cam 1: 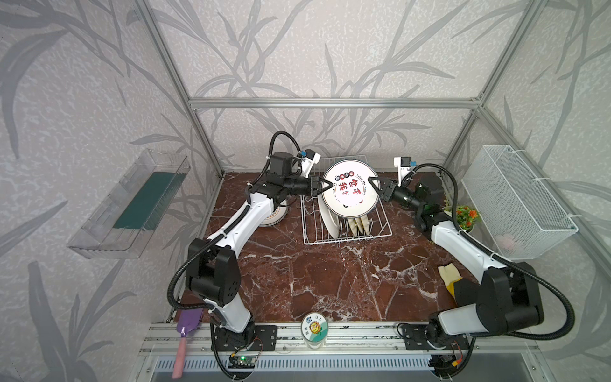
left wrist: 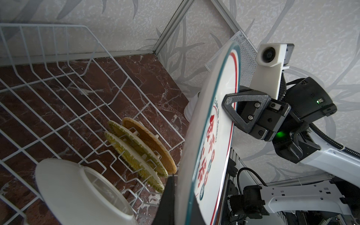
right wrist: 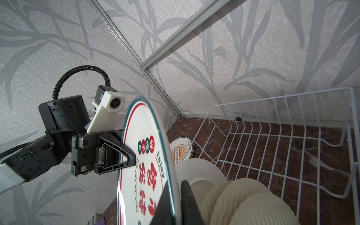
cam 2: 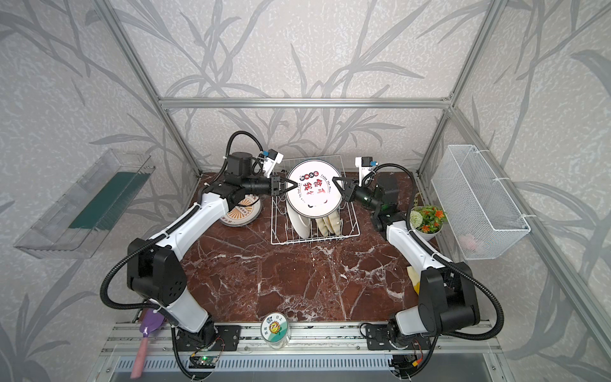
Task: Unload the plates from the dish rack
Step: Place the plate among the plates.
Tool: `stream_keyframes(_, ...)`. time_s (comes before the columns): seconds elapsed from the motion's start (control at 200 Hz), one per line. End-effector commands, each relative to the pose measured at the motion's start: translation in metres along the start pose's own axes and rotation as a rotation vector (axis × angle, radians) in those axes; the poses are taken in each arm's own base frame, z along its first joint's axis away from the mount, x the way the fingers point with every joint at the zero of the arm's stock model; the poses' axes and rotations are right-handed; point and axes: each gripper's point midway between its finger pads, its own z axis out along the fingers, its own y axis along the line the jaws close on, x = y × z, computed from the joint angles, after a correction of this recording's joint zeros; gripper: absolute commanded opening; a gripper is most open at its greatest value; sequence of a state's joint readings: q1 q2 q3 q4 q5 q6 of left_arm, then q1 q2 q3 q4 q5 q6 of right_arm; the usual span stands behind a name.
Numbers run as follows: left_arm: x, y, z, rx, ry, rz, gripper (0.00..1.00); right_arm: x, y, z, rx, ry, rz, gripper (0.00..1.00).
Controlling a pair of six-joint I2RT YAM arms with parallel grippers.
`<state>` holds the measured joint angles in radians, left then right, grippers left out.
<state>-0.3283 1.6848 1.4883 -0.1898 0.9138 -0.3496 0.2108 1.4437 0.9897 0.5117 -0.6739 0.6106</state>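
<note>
We see the left gripper (cam 1: 327, 186) pinching the left rim of a printed plate (cam 1: 350, 188), its fingers pressed together on the edge. The right gripper (cam 1: 373, 183) straddles the opposite rim, one finger on the printed face and one behind. In the right wrist view the rear finger (right wrist: 188, 202) seems just off the rim, so we cannot tell whether this side grips or only brackets the plate.

The printed plate is white with a teal and red border and red Chinese characters. It stands on edge between the two grippers, raised over the dish rack (cam 1: 383, 225), with its face turned toward the front of the table. We cannot tell whether its lower rim is free of the wires.

In the rack, a plain white plate (cam 1: 329, 221) stands on edge between the prongs, its back to the left. Just beside it on the right, three woven plates (cam 1: 358, 225) stand close together in neighbouring slots.

On the marble table (cam 1: 330, 281), to the left of the rack and partly under the left arm, sunburst plates (cam 2: 239, 211) lie flat, face up.
</note>
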Motion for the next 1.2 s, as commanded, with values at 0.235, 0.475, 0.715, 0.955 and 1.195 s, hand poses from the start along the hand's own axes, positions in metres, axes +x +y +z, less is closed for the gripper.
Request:
stream_keyframes(0.235, -0.02, -0.015, -0.01, -0.016, -0.065, 0.012, 0.0, -0.003, -0.004, -0.008, 0.078, -0.015, -0.061, 0.5)
stream_keyframes(0.475, -0.026, -0.01, -0.02, -0.082, -0.087, -0.05, 0.0, -0.002, -0.017, -0.028, 0.23, -0.017, -0.136, 0.99)
stream_keyframes(0.715, -0.043, 0.003, -0.059, -0.281, -0.157, -0.083, 0.0, 0.01, -0.001, -0.051, 0.243, 0.06, -0.331, 0.99)
stream_keyframes(0.955, -0.048, 0.042, -0.125, -0.515, -0.291, -0.216, 0.0, 0.023, 0.03, -0.053, 0.17, 0.131, -0.486, 0.99)
stream_keyframes(1.195, -0.031, 0.087, -0.184, -0.659, -0.399, -0.359, 0.0, 0.042, 0.055, -0.04, 0.107, 0.199, -0.588, 0.99)
